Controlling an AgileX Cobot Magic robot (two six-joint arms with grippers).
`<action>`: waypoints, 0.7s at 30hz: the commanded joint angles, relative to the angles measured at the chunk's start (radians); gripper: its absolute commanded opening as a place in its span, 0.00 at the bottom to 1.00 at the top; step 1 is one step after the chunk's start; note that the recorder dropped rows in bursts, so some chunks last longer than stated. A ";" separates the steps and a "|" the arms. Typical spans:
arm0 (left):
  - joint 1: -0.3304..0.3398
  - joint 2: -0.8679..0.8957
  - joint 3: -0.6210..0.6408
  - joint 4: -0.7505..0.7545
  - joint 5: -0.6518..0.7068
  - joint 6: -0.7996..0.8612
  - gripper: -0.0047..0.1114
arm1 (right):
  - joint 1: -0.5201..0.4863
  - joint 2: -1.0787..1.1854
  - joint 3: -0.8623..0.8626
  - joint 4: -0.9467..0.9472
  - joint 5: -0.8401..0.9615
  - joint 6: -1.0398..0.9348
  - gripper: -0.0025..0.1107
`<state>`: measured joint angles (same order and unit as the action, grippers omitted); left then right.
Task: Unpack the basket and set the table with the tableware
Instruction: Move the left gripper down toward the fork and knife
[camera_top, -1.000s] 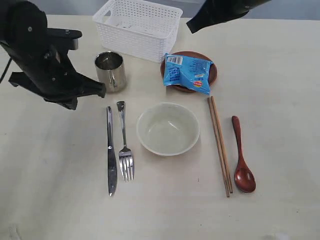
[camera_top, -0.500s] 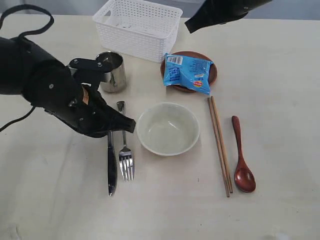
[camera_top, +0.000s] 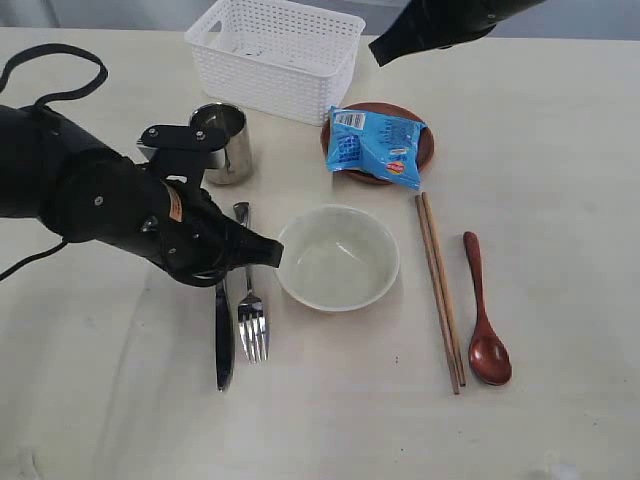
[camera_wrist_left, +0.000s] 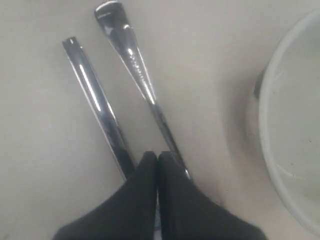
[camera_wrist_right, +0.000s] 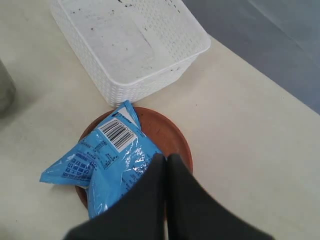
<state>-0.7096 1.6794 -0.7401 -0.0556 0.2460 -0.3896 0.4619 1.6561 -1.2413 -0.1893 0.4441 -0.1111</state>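
Exterior view, items from largest to smallest. The table (camera_top: 560, 120) carries everything shown.

The left gripper (camera_top: 268, 252), at the end of the bulky black arm on the view's left, is low over the table just beside the bowl's rim. In the left wrist view its fingers (camera_wrist_left: 158, 157) are pressed together with nothing between them, and their tips sit over the neck of the fork. Whether they touch it cannot be told.

The right gripper (camera_top: 378, 52) hangs high at the top of the view, beside the basket's right corner. In the right wrist view its fingers (camera_wrist_right: 165, 159) are likewise closed and empty, above the plate and packet.

The basket (camera_top: 262, 92) stands upright and empty at the table's far edge. The bowl (camera_top: 337, 258) sits upright at the centre of the setting. The plate (camera_top: 390, 107) lies behind the bowl, just in front of the basket, with a blue snack packet (camera_top: 375, 147) lying on it. The mug (camera_top: 222, 143) stands upright to the left of the plate.

The chopsticks (camera_top: 440, 290) lie side by side just right of the bowl, and the spoon (camera_top: 489, 358) lies right of them, bowl end toward the viewer. The knife (camera_top: 223, 340) and fork (camera_top: 252, 325) lie parallel left of the bowl, the fork the nearer to it.
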 joint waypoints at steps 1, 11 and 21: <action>-0.012 0.000 0.011 -0.012 -0.009 -0.007 0.04 | -0.006 -0.008 0.003 0.005 0.002 0.000 0.02; -0.012 0.050 0.015 -0.019 -0.046 -0.007 0.04 | -0.006 -0.008 0.003 0.005 0.002 0.000 0.02; -0.012 0.052 0.015 -0.022 -0.072 -0.003 0.04 | -0.006 -0.008 0.003 0.005 0.002 -0.002 0.02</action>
<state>-0.7174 1.7305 -0.7294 -0.0672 0.1866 -0.3915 0.4619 1.6561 -1.2413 -0.1878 0.4441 -0.1111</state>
